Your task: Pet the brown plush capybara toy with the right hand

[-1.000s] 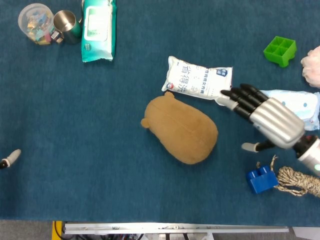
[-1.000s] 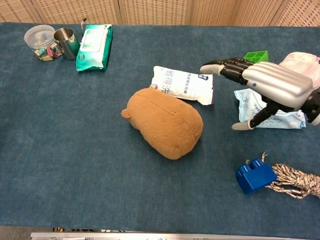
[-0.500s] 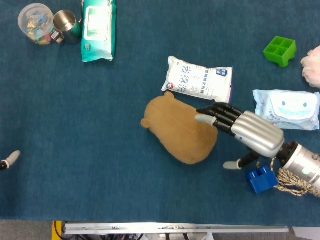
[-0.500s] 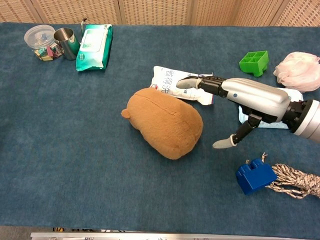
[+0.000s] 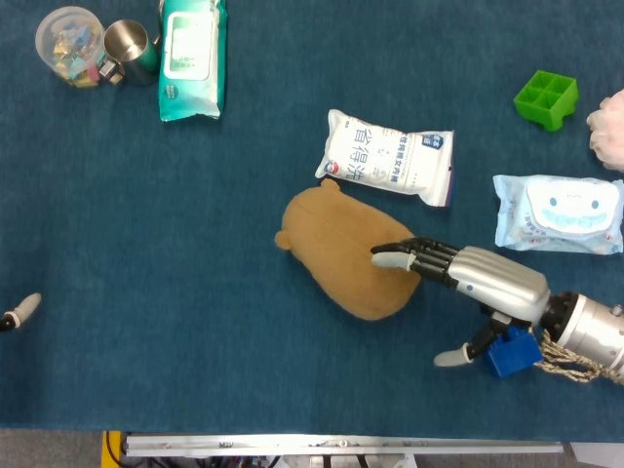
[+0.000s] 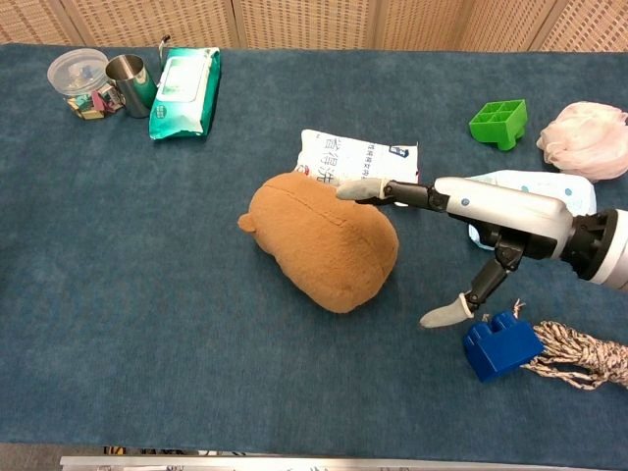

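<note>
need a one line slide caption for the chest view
Right hand reaches flat over the brown plush capybara, fingers above its back.

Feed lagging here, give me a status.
Right hand open, fingers flat over capybara, contact unclear. Left hand idle at table edge. White packet just behind toy, not blocking.

Brown plush capybara [image 5: 346,252] lying flat mid-table, head toward upper left; fingertips [image 5: 388,259] over rump

Steel cup [image 5: 132,49] — green wipes [image 5: 192,57] — blue brick [image 6: 500,344].
</note>
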Controlling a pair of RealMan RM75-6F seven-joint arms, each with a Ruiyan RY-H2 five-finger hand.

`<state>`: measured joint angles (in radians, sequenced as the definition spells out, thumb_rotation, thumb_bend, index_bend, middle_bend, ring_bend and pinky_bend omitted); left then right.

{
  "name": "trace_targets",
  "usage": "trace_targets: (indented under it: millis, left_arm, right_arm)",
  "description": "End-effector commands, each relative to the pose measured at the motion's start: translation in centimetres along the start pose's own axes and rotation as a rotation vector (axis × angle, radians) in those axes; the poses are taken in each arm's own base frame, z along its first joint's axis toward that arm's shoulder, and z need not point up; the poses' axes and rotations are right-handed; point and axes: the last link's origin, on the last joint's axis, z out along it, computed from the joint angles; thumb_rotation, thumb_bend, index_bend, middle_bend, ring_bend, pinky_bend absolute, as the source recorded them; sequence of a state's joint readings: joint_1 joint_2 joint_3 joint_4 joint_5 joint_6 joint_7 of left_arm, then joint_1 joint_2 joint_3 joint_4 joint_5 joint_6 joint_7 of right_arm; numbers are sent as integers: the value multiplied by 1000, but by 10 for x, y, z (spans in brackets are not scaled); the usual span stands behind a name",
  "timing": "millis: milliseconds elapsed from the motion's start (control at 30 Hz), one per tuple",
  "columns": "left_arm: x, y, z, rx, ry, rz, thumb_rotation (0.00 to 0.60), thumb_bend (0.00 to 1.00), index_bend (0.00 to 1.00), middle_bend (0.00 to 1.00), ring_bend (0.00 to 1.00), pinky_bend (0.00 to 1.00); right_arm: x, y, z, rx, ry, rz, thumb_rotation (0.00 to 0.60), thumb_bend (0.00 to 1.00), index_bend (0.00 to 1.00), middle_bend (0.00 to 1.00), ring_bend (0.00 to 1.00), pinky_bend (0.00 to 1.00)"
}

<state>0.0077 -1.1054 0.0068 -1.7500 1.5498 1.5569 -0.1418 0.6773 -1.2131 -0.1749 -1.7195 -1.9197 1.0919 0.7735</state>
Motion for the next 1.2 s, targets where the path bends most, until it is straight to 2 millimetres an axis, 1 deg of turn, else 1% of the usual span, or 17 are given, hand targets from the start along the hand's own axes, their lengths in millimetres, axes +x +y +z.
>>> trace_targets:
  millis: [33, 233, 367, 400, 500, 633, 733, 1067, 1200]
  left_arm:
    - [-1, 0, 0, 1, -2, 1, 600, 103, 56, 21, 3, 0]
    - [0, 0, 1, -1, -1, 0, 600, 103, 56, 21, 3, 0]
    - [-1, 0, 1, 0, -5, 3, 600, 103, 56, 21, 3, 0]
    - [-1, 0, 2, 0, -6, 3, 600, 103, 55, 21, 3, 0]
    - [-2, 0, 2, -2, -8, 2, 600, 103, 56, 21, 3, 0]
    - [-4, 0, 3, -3, -13, -1, 600, 103, 56, 21, 3, 0]
    - [-4, 0, 3, -2, -15, 1, 600, 103, 56, 21, 3, 0]
    - [-3, -3, 1, 8, -13, -2, 600, 103, 56, 21, 3, 0]
    - [-3, -3, 1, 8, -10, -3, 600, 103, 56, 21, 3, 0]
  right_arm:
    - [0, 0, -3, -5, -31, 68, 600, 0, 0, 43, 0, 30]
    - [-1, 2, -4, -6, -58, 138, 600, 0, 0, 61, 0, 60]
    - [1, 3, -7, -2, -53, 165, 600, 0, 0, 75, 0, 61]
    - [2, 4, -7, -2, -44, 147, 600, 0, 0, 80, 0, 61]
    - [4, 12, -6, -10, -2, 8, 600, 0, 0, 91, 0, 61]
    - [-2, 23, 0, -31, 58, -196, 600, 0, 0, 91, 0, 63]
    - [-6, 30, 7, -43, 90, -277, 600, 0, 0, 91, 0, 61]
    - [-8, 40, 29, -50, 133, -333, 600, 0, 0, 91, 0, 59]
    - [-14, 41, 37, -37, 144, -336, 600, 0, 0, 91, 0, 28]
